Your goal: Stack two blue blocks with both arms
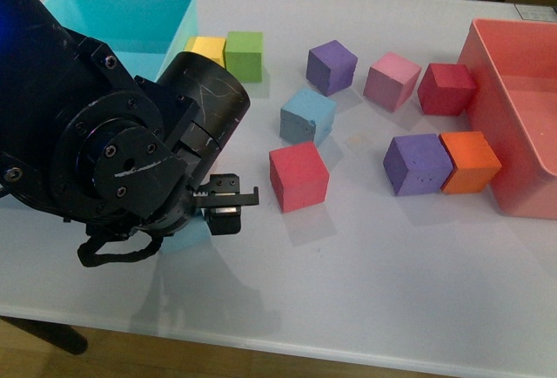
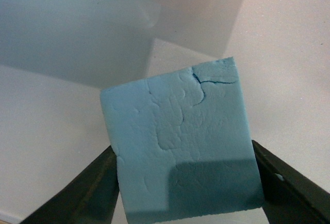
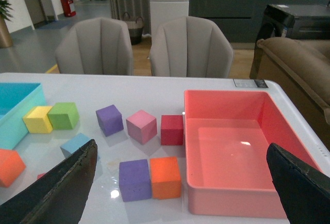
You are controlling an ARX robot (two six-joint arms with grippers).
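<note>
Left gripper [image 2: 183, 149] pinches a creased sky-blue foam cube [image 2: 180, 131] at the table's [image 1: 392, 291] eight o'clock; the duller blue cube [image 1: 306, 117] sits at twelve o'clock of the red cube [image 1: 298, 176]. Right gripper [image 3: 180, 149] stands spread wide.

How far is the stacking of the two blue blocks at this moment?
Done: nothing is stacked yet. In hand: the left gripper is closed on the first blue block, its fingers against two opposite sides. Left: the second blue block sits alone on the table with nothing on top, and the right gripper is open and empty, high above the table. One block must go onto the other.
</note>
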